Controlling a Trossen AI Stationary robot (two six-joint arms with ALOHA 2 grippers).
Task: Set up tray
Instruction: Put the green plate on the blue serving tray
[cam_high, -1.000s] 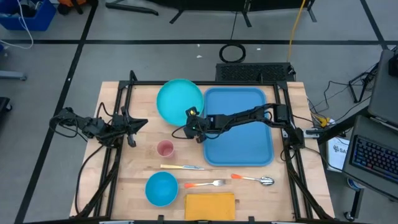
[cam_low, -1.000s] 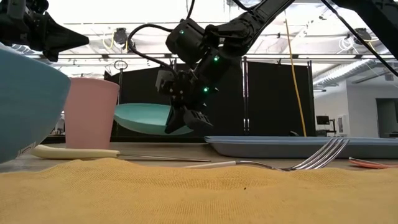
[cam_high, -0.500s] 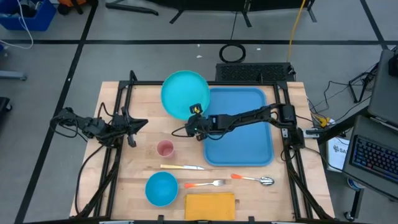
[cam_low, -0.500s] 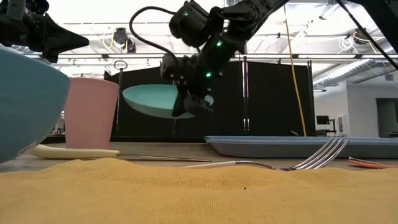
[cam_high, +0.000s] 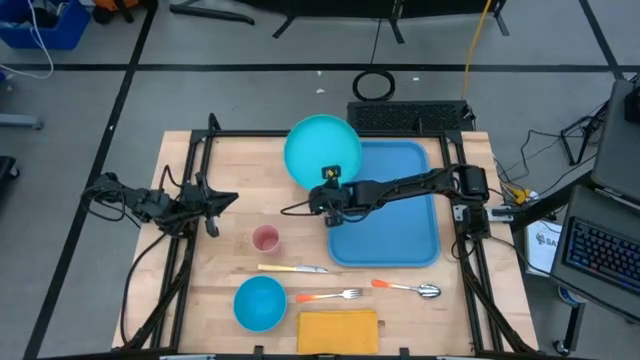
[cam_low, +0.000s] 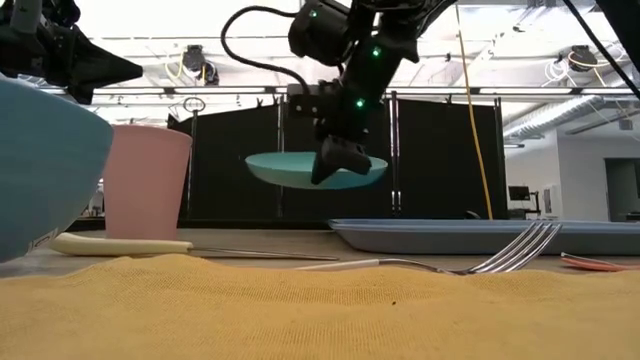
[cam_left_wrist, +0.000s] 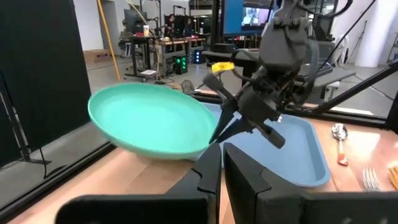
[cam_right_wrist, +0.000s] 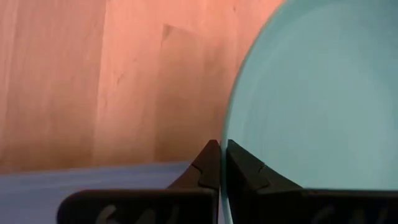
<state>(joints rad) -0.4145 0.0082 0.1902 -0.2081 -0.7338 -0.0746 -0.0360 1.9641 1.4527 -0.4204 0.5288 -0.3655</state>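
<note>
Plate (cam_high: 322, 150): hanging in the air, rim pinched between the right gripper (cam_high: 331, 193) fingers, reaching out past the fingertips, partly over the tray's far left corner; nothing lying in it.
Tray (cam_high: 400, 235): lying flat on the table (cam_high: 230, 160), just beside and below the pinching fingers; holding nothing.
Bowl (cam_high: 260, 302), cup (cam_high: 265, 239): standing near the front, well apart from both grippers; contents not showing.
Left gripper (cam_high: 212, 205): hovering at the left, fingers (cam_left_wrist: 208, 177) pressed nearly together, gripping nothing.
Open room: bare wood lying between the two grippers.
</note>
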